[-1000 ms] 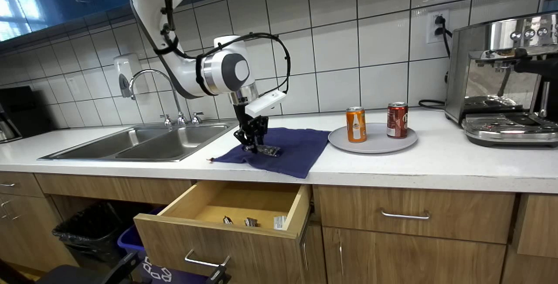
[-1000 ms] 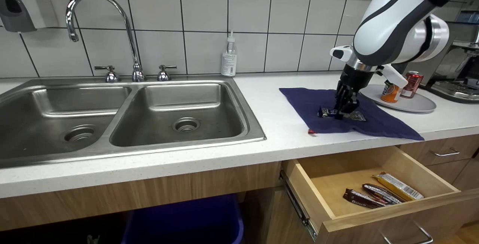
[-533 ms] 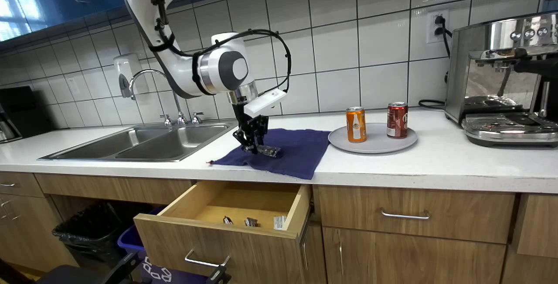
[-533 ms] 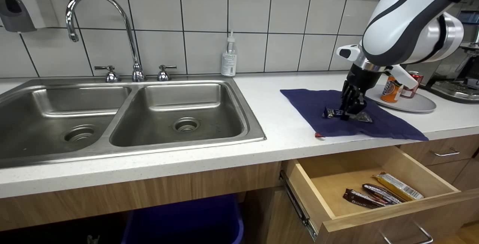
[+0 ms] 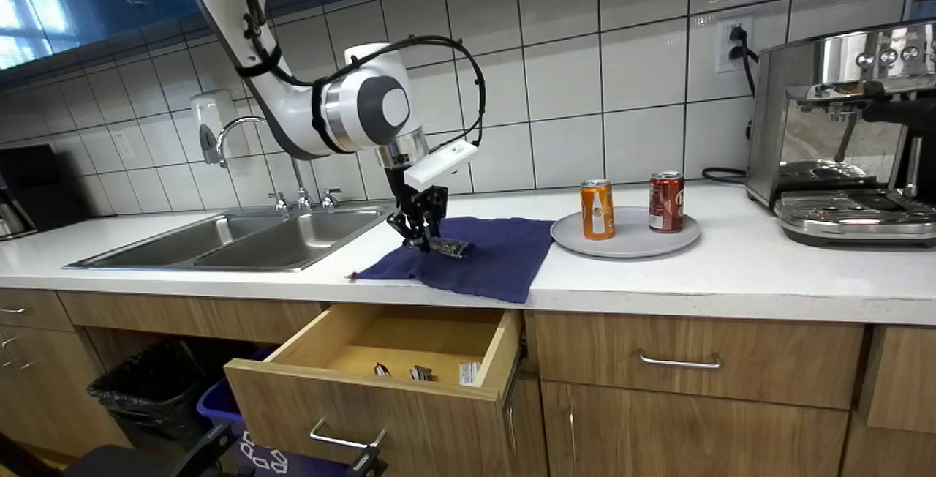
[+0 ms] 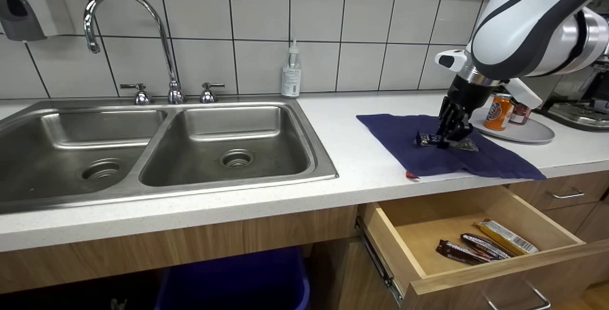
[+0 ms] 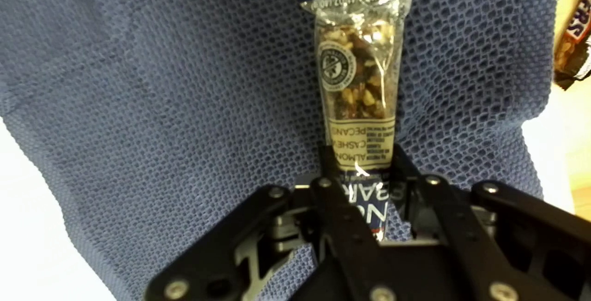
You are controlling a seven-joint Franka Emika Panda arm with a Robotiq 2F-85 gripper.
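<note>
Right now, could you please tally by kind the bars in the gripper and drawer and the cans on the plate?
Nut bar in the gripper: 1
Dark-wrapped bars in the drawer: 2
Yellow-wrapped bar in the drawer: 1
Orange can on the plate: 1
Red can on the plate: 1
Total: 6

A: Snack bar location?
B: Between the jaws of the end effector, over the cloth; contact beneath unclear. Cloth lies on the tabletop.
A: Neighbours, both exterior views?
B: Sink left of cloth. Plate right, two cans on it. Coffee machine right of plate.
A: Behind, below?
B: Pump bottle behind sink. Pulled-out drawer under the tabletop's front edge; three wrapped bars inside.
</note>
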